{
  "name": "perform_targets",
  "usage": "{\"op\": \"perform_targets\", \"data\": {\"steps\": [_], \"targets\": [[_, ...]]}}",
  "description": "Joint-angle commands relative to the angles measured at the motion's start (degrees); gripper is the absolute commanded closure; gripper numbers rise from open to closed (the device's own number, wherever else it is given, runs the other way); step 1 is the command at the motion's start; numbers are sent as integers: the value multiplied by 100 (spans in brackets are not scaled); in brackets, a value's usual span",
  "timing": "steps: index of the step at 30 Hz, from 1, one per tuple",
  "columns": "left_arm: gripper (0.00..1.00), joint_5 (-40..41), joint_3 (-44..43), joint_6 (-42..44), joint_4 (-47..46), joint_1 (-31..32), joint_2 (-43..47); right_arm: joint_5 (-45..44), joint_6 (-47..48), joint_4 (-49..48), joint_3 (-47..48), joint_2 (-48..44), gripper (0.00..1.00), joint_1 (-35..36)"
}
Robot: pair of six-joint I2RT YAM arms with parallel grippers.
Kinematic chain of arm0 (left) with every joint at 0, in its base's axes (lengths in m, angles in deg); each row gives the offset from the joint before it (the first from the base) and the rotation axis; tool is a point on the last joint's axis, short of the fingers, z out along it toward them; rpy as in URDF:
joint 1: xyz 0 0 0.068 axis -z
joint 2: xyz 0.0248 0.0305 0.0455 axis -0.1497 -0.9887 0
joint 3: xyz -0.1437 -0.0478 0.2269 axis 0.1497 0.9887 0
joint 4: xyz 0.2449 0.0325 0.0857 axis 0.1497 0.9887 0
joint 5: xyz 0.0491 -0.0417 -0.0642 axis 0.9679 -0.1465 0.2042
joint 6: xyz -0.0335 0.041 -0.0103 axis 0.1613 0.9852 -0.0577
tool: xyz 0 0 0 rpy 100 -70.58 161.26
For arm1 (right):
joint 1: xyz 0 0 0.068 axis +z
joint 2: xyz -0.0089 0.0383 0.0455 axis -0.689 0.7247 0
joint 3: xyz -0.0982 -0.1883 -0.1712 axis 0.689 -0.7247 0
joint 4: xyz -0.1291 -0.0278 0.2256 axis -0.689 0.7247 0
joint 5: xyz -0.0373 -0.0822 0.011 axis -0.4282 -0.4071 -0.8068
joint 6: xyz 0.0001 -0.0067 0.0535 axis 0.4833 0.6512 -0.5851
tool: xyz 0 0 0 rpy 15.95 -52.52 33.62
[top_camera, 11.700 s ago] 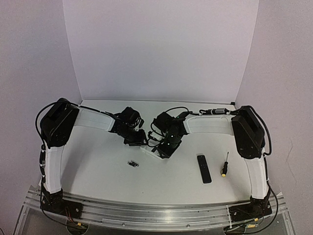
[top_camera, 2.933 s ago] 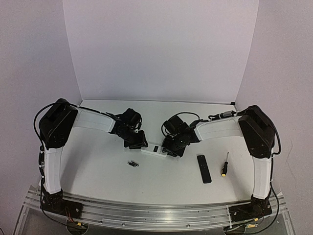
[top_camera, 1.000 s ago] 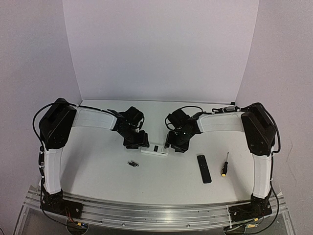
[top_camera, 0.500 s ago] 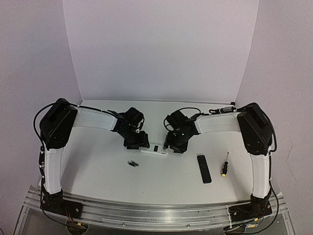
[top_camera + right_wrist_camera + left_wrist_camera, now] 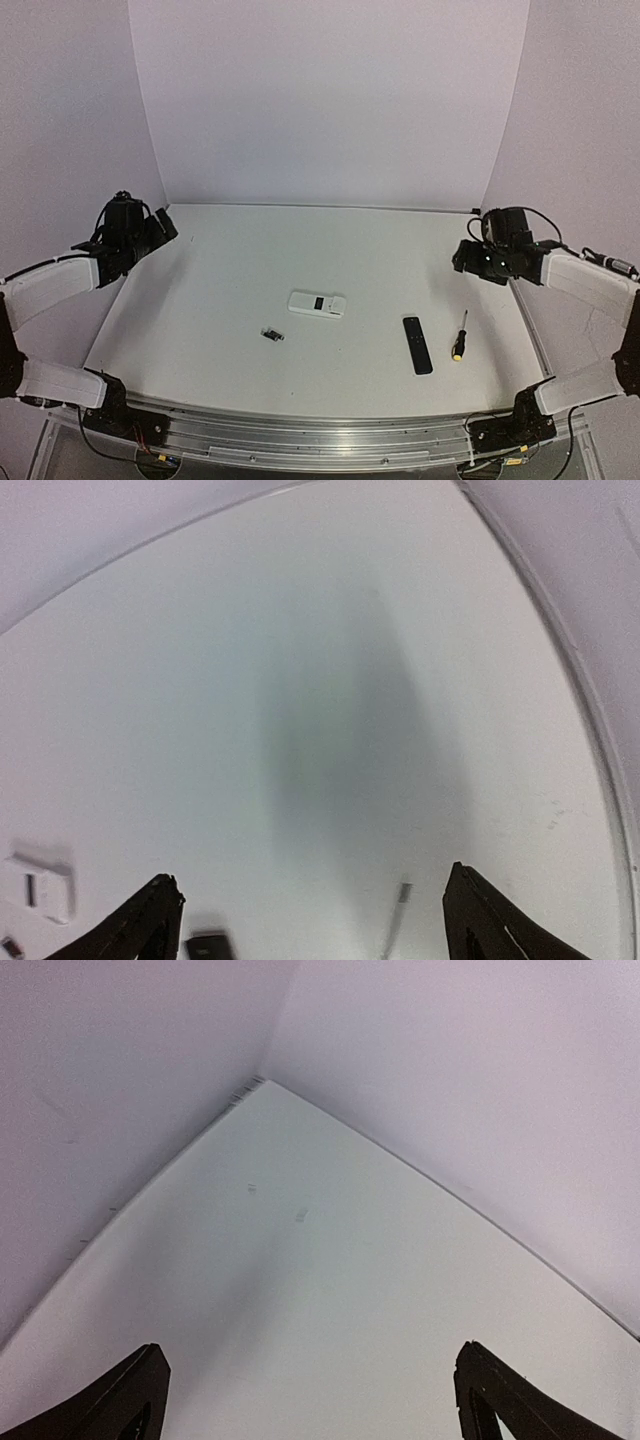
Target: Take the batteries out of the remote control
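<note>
The white remote control (image 5: 317, 304) lies flat and alone in the middle of the table, a small dark mark on its upper face; its edge also shows at the lower left of the right wrist view (image 5: 40, 888). The batteries (image 5: 272, 335) are a small dark cluster on the table just left of and nearer than the remote. My left gripper (image 5: 165, 225) is far off at the table's left edge, open and empty (image 5: 310, 1405). My right gripper (image 5: 463, 257) hovers at the right edge, open and empty (image 5: 315, 925).
A slim black remote (image 5: 417, 345) lies right of the white one, and a yellow-and-black-handled screwdriver (image 5: 459, 337) lies beside it. Purple walls close in the table at the back and sides. The left wrist view faces the far left corner (image 5: 255, 1082).
Both arms have swung away from the remote control to the table's left and right edges, and both grippers have opened wider. The remote control stays where it lay.
</note>
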Motion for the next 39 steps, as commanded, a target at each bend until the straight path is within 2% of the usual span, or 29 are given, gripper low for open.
{"op": "perform_targets", "data": {"steps": [1, 4, 8, 11, 13, 16, 18, 21, 23, 27, 39], "targets": [[0, 1050, 1511, 844, -2100, -459, 86, 110, 1390, -1571, -1621, -244, 13, -1024], [0, 984, 2222, 1444, -3517, -513, 133, 145, 2129, -3416, -2568, -9, 13, -1154], [0, 862, 3043, 2125, -5549, -523, -142, 330, 2646, -4735, -3150, 591, 12, -1172], [0, 570, 3223, 2651, -6224, -534, -596, 404, 2806, -6323, -3568, 1427, 11, -1235], [0, 231, 3334, 2843, -6762, -541, -1060, 769, 2826, -6845, -3524, 1980, 11, -1388], [0, -35, 3573, 3021, -7885, -579, -1871, 1568, 2543, -6514, -3430, 1888, 11, -1964], [0, -673, 3179, 3150, -7195, -615, -2083, 1787, 2245, -6484, -3320, 1962, 11, -2136], [1, -878, 3159, 3154, -7532, -733, -2408, 2099, 2298, -6179, -3160, 1975, 12, -2184], [1, -986, 3306, 3009, -7773, -894, -2403, 2042, 2274, -6042, -3092, 1980, 10, -2185], [0, -816, 3032, 2926, -7244, -929, -2430, 1481, 2082, -5394, -2788, 1968, 9, -2177], [0, -857, 3066, 2936, -7310, -926, -2408, 1485, 2085, -5391, -2780, 1984, 7, -2176]]}}
